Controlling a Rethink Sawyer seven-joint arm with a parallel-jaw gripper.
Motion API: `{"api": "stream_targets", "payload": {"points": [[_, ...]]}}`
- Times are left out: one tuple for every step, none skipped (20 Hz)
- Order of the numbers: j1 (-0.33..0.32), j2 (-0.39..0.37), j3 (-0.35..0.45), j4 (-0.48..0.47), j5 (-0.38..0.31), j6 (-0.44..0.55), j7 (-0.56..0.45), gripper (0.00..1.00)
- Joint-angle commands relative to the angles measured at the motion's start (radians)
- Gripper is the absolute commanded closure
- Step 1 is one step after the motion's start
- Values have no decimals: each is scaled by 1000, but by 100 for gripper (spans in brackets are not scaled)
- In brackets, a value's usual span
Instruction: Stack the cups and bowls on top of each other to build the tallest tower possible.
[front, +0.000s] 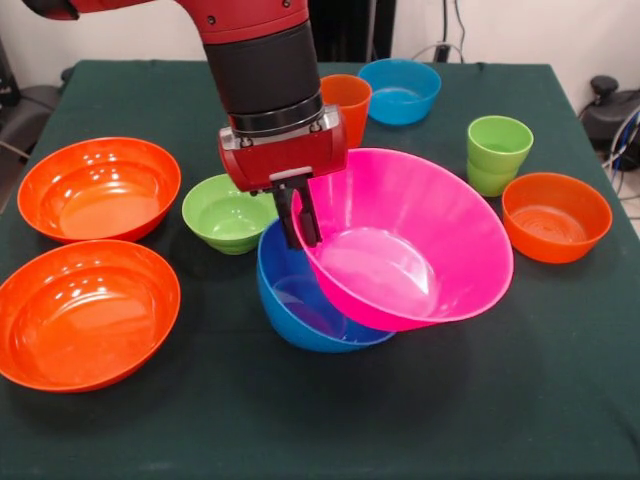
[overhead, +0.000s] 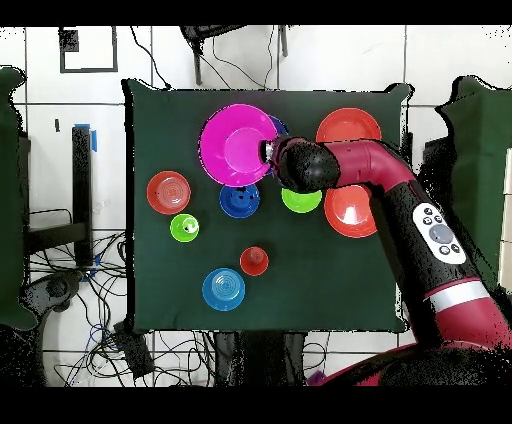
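My gripper (front: 302, 232) (overhead: 268, 153) is shut on the left rim of the large pink bowl (front: 415, 245) (overhead: 235, 145). That bowl hangs slightly tilted, its opening mostly upwards. Its lower side lies over the large blue bowl (front: 292, 305) (overhead: 279, 125), which stands on the cloth. Two large orange bowls (front: 100, 188) (front: 88, 312) sit at the left. A lime green bowl (front: 228, 212) is beside the arm. An orange cup (front: 346, 98), a light blue bowl (front: 400, 90), two nested green cups (front: 497, 152) and a small orange bowl (front: 556, 215) stand apart.
A dark blue bowl (overhead: 240, 200) shows only in the overhead view, beside the pink bowl on the robot's side. The dark green tablecloth (front: 330, 420) covers the whole table. Cables and chairs lie off the table edges.
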Motion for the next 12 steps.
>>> {"api": "stream_targets", "payload": {"points": [[-3,35,15,-11,-85,14,-289,100],[-4,35,17,-10,-84,14,-285,100],[-5,36,18,-10,-85,15,-284,100],[-6,36,18,-10,-83,15,-280,100],[-6,36,19,-9,-82,15,-276,100],[-7,36,20,-9,-81,16,-272,100],[-7,36,21,-9,-81,16,-271,100],[-7,36,21,-9,-81,17,-271,100],[-7,36,22,-9,-81,18,-270,100],[-7,36,22,-9,-82,19,-269,100],[-8,35,23,-8,-82,19,-269,100],[-8,35,23,-7,-83,18,-268,100]]}}
